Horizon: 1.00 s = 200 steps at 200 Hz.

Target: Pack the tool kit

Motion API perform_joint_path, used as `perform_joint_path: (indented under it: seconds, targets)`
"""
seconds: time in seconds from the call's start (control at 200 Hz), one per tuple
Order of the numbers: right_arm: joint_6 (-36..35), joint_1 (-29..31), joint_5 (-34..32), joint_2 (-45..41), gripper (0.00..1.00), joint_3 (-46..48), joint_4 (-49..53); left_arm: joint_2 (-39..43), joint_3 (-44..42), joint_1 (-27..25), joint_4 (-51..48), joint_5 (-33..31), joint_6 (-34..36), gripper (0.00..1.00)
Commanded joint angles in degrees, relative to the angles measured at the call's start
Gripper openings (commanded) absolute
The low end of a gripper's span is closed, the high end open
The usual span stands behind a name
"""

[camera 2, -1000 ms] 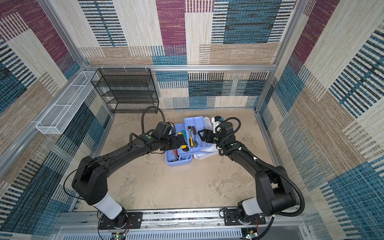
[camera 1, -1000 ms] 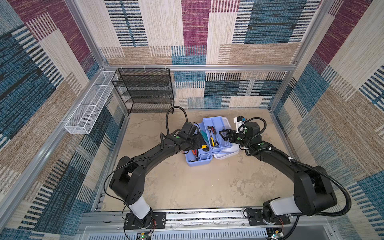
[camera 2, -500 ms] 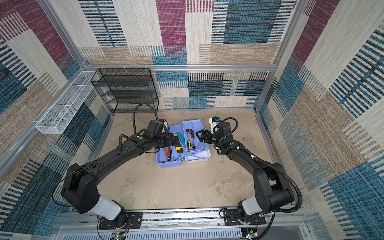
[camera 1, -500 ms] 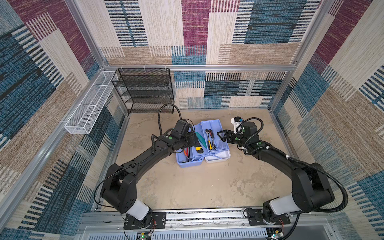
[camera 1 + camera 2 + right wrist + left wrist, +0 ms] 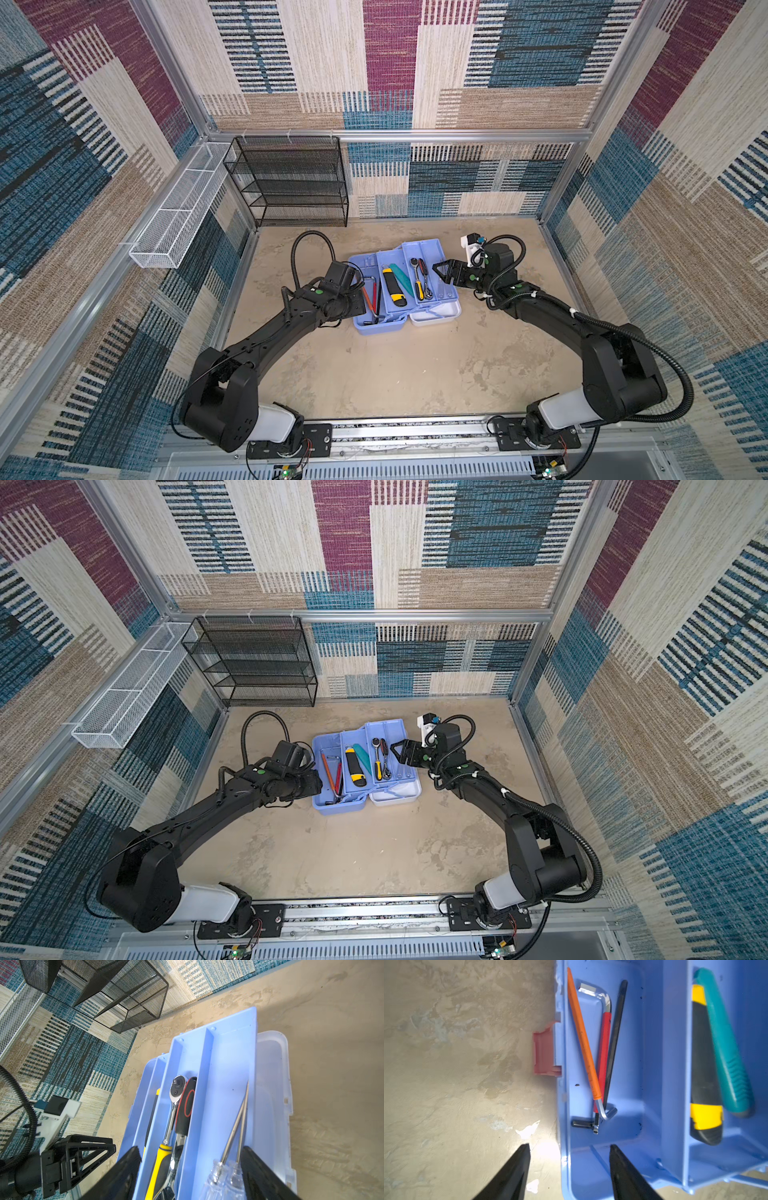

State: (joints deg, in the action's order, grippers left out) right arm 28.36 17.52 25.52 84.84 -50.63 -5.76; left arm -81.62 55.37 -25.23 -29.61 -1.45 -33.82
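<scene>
Tool kit point(image 5: 380, 327) is laid open at mid table point(image 5: 374, 374), between the grippers. Three hex keys point(image 5: 604, 1047) are held in the base point(image 5: 629, 1064). Two utility knives point(image 5: 392, 289) are held in the middle tray point(image 5: 387, 259). Ratchet point(image 5: 177, 1085) and screwdrivers point(image 5: 216, 1180) are held in the upper tray point(image 5: 224, 1059). Left gripper point(image 5: 569, 1145) is spread astride the base wall; right gripper point(image 5: 190, 1147) is spread at the upper tray.

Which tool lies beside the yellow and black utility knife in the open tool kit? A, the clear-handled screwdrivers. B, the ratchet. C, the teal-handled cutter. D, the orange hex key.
C: in the left wrist view the teal-handled cutter lies side by side with the utility knife in the same tray of the tool kit, while the ratchet sits in another tray.
</scene>
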Motion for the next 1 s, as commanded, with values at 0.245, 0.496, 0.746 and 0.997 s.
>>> perform_joint_path:
  seconds: [0.245,0.496,0.746,0.997]
  targets:
    - [0.46,0.04,0.39,-0.28,0.78,0.42,-1.97,-8.08,3.56,0.12,2.27,8.92,3.73,0.40]
    - [1.35,0.06,1.28,-0.53,0.78,1.08,-3.16,-10.52,6.47,-1.63,3.58,11.01,3.10,0.33]
    - [-1.37,0.04,-1.95,-1.53,0.78,0.00,1.05,-13.85,8.33,-4.82,5.15,11.47,1.07,0.33]
    - [-7.11,-0.61,-9.41,-4.04,0.86,-2.37,6.68,-12.26,6.96,-4.90,5.35,10.60,1.23,0.33]
